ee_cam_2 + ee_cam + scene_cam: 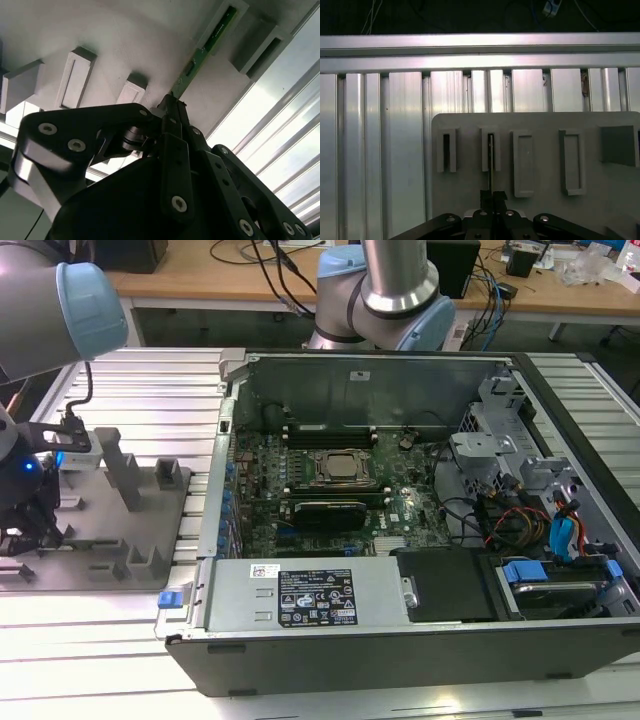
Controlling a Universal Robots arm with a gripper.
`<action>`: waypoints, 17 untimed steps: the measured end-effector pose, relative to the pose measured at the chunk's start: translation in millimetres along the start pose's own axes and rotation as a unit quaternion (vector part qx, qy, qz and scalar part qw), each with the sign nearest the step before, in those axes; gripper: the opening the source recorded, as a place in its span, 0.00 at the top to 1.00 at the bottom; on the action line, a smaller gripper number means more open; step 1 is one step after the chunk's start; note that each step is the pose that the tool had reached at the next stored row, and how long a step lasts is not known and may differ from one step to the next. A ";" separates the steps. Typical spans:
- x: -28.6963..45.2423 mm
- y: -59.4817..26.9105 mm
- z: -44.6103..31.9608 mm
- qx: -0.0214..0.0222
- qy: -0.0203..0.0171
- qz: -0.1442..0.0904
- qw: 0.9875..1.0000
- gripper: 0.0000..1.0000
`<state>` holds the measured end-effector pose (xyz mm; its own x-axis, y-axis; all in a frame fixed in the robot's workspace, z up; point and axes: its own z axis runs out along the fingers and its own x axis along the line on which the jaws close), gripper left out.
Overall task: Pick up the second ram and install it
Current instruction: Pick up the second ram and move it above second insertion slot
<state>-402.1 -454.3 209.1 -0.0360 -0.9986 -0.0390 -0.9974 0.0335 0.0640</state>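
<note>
The second ram (202, 50) is a slim green card strip standing on edge on the grey block-studded tray (115, 45), its far end held between two raised blocks. In the first wrist view the ram (490, 165) is a thin dark line running from a slotted block to my gripper (492, 196). My gripper (171, 102) is shut on the ram's near end. In the exterior view the gripper (35, 535) hangs low over the tray (110, 560) at the exterior view's left.
The open computer case (400, 640) lies to the exterior view's right of the tray, with the green motherboard (400, 505), the square CPU socket (343, 468) and black slots (330, 430). Tall grey posts (125, 475) rise from the tray. Ribbed aluminium table (395, 125) surrounds it.
</note>
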 end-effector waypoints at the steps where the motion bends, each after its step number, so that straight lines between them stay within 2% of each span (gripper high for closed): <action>1: -0.1 0.1 -1.3 0.000 0.000 0.000 1.000 0.91; 8: -0.2 0.1 -3.5 0.000 0.000 -0.004 1.000 0.91; 17: -0.7 0.9 -16.3 0.000 0.000 -0.004 1.000 0.91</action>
<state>-402.0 -454.2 225.5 -0.0280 -0.9988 -0.0391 -0.9977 0.0255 0.0636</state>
